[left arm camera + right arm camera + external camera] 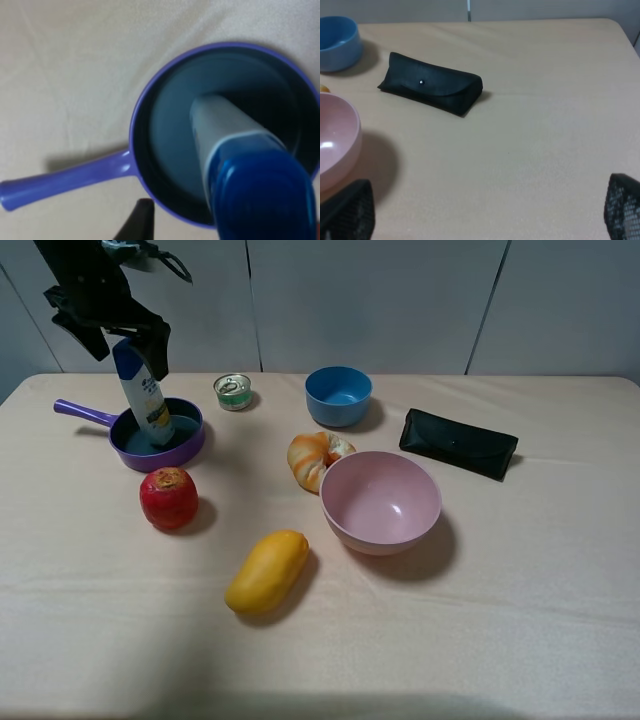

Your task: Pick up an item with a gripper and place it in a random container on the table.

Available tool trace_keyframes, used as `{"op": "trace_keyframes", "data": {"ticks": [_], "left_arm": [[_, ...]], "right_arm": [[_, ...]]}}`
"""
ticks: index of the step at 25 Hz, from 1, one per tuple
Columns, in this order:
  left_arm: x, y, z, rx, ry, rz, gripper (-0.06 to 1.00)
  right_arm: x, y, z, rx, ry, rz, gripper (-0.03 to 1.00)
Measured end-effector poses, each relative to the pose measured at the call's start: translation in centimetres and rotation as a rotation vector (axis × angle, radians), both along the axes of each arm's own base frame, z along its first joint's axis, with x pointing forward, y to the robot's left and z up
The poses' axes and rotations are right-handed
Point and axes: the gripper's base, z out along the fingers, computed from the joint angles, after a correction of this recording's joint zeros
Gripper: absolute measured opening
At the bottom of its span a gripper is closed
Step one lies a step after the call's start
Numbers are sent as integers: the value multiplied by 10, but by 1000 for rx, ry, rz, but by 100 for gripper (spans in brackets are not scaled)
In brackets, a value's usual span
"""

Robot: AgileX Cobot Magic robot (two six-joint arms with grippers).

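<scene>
I see the bottle [146,400] standing tilted in the pan [187,449] at the far left of the worktop [540,620]; the pan's handle points left; the tin [233,392] sits just right of the pan, a little further back; the small bowl [338,396] is right of the tin; the case [458,443] lies further right; the round fruit [168,498] is just in front of the pan; the mango [267,570] lies nearer me, to its right; the large bowl [380,503] sits mid-worktop, the pastry [313,459] just beside its rear left rim.
</scene>
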Motion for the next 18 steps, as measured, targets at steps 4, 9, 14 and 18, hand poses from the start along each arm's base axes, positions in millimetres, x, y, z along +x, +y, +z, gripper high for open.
{"op": "trace_keyframes", "data": {"ticks": [4,9,14,18], "left_arm": [[-3,0,12,-2,-4,5,95],[-11,2,40,-9,-69,20,95],[-23,3,70,-25,-138,49,95],[-39,5,91,-36,-177,70,95]], "right_arm": [[0,0,0,0,0,0,69],[0,0,0,0,0,0,69],[0,0,0,0,0,0,69],[0,0,0,0,0,0,69]]}}
